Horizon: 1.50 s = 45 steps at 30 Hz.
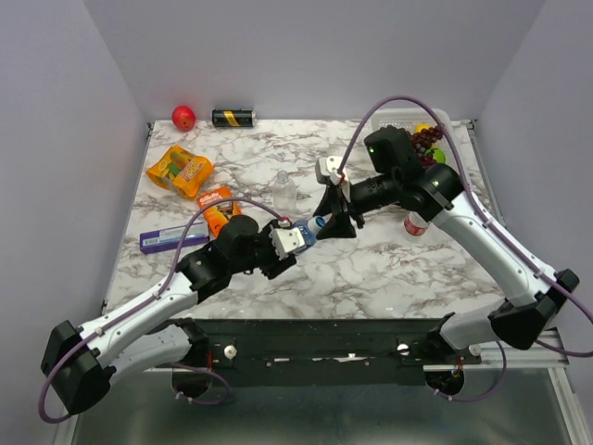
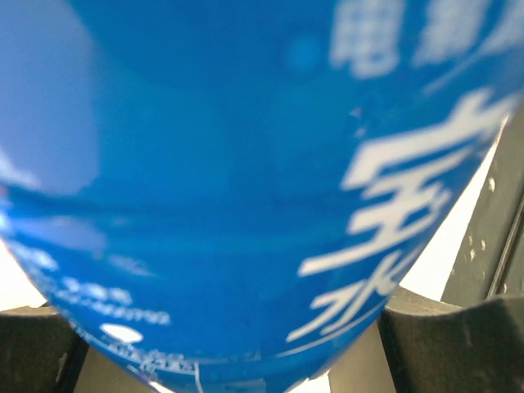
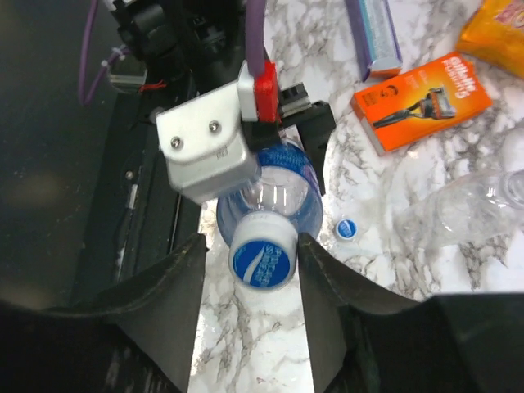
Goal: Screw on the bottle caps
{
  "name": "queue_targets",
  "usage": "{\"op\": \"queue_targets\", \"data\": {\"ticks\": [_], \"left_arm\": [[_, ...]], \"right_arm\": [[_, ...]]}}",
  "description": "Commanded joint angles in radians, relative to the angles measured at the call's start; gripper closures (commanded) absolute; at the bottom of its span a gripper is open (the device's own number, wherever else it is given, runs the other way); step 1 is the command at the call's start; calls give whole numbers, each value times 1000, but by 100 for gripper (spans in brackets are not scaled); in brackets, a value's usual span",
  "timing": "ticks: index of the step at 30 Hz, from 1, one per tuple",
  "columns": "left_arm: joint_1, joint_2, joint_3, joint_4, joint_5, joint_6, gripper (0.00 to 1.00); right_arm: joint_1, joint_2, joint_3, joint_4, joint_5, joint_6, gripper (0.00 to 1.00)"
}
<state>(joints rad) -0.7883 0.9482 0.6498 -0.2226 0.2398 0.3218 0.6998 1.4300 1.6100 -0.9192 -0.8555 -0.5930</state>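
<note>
- Marbled worktop (image 1: 371,269) lies below me, and the action is in the air over its middle.
- Right tool (image 3: 251,243) has its fingers spread to either side of the blue cap (image 3: 263,262). One finger is about touching it and the other stands off, so I read no pinch.
- That cap sits on the neck of the blue-labelled bottle (image 3: 278,192), which is tipped toward the right arm. I can't tell how far it is threaded.
- Left tool (image 1: 296,236) is clamped on the bottle's body, and the blue label fills its wrist view.
- Step, as I judge it: handing this capped bottle to the right tool. Next I'd close squarely on the cap and take the bottle as the left lets go.
- Further out, a loose blue cap (image 3: 348,228) lies on the worktop. The plain bottle (image 1: 284,190) is farther back, and the red-labelled bottle (image 1: 416,223) is to the right.
</note>
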Motion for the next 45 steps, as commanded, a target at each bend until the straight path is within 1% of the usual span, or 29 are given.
{"op": "queue_targets", "data": {"ticks": [1,3,4,7,10,16,21,24,25,26,27,28,29,30,31,33,35,36,37,39,42,45], "left_arm": [[31,-84,-27,124,39,-98,100],[31,-95,-30,132,47,-122,100],[32,-95,-26,134,55,-147,100],[32,-88,-15,152,64,-171,100],[34,-77,-4,163,64,-182,100],[34,-66,17,184,67,-191,100],[43,-66,22,206,70,-224,100],[50,-63,27,212,76,-242,100],[54,-58,28,210,73,-248,100],[54,-57,28,209,67,-251,88],[55,-55,28,201,59,-253,67],[55,-55,25,195,50,-253,47],[55,-51,21,186,35,-239,2],[57,-48,17,154,21,-233,1],[55,-46,2,143,-3,-228,1],[69,-52,-21,114,-63,-234,1],[99,-63,-45,98,-85,-253,1],[112,-66,-50,80,-120,-292,1],[124,-66,-56,74,-131,-312,1],[170,-68,-61,62,-125,-346,1],[202,-72,-70,62,-106,-365,1],[210,-83,-73,63,-89,-359,1]], "right_arm": [[-11,-144,-148,373,49,256,38],[-11,-164,-180,469,27,318,38],[-11,-161,-188,491,29,387,38],[-11,-134,-180,549,27,499,38],[-11,-111,-176,601,0,567,36],[-11,-65,-162,626,-5,622,36],[-11,-42,-167,628,21,630,39],[-11,-36,-177,635,27,640,56],[-11,-36,-173,635,33,644,72],[-11,-37,-171,637,42,639,78],[-13,-42,-168,637,56,625,85],[-14,-42,-160,634,74,604,93],[-17,-45,-147,626,99,540,96],[-29,-45,-137,605,163,510,97],[-40,-42,-131,597,189,483,99],[-80,-40,-137,591,258,406,100],[-120,-30,-150,592,277,348,100],[-169,-22,-156,591,277,341,99],[-192,-13,-157,591,277,340,100],[-253,18,-162,580,283,320,100],[-296,59,-170,571,320,268,100],[-321,99,-170,562,361,226,100]]}}
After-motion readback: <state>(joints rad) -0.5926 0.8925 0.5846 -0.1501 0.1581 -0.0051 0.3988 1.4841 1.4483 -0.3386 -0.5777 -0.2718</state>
